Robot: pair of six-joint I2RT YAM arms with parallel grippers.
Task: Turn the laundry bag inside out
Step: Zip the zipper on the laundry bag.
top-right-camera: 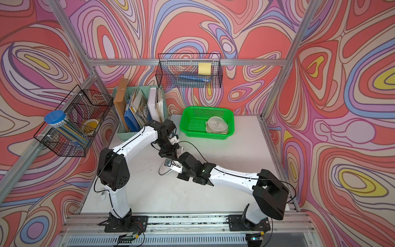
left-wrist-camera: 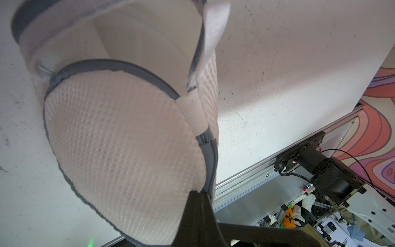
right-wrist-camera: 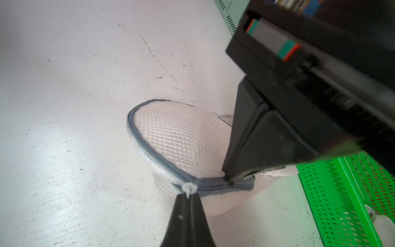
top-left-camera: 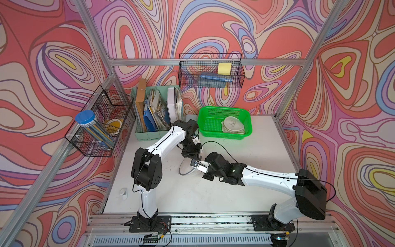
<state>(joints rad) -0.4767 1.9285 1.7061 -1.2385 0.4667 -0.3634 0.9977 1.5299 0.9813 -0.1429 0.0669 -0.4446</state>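
green basket point(top-left-camera: 222, 135), file organizer point(top-left-camera: 149, 136) — wire rack point(top-left-camera: 188, 72) above

Two robot arms are in view: one left arm point(top-left-camera: 164, 140) and one right arm point(top-left-camera: 269, 178). Each carries one hand, so there are two hands: the left hand point(left-wrist-camera: 198, 193) and the right hand point(right-wrist-camera: 188, 197). There is one bench point(top-left-camera: 256, 149) and one mesh laundry bag point(right-wrist-camera: 181, 136). There is one green plastic basket point(top-left-camera: 208, 125), with one pale rounded item point(top-left-camera: 233, 126) in it. Black wire baskets number two: the back wire basket point(top-left-camera: 188, 72) and the side wire basket point(top-left-camera: 94, 147). One mint-green file organizer point(top-left-camera: 149, 135), one blue-lidded jar point(top-left-camera: 85, 117), one yellow note pad point(top-left-camera: 224, 68) and one yellow round item point(top-left-camera: 113, 126) complete the count.
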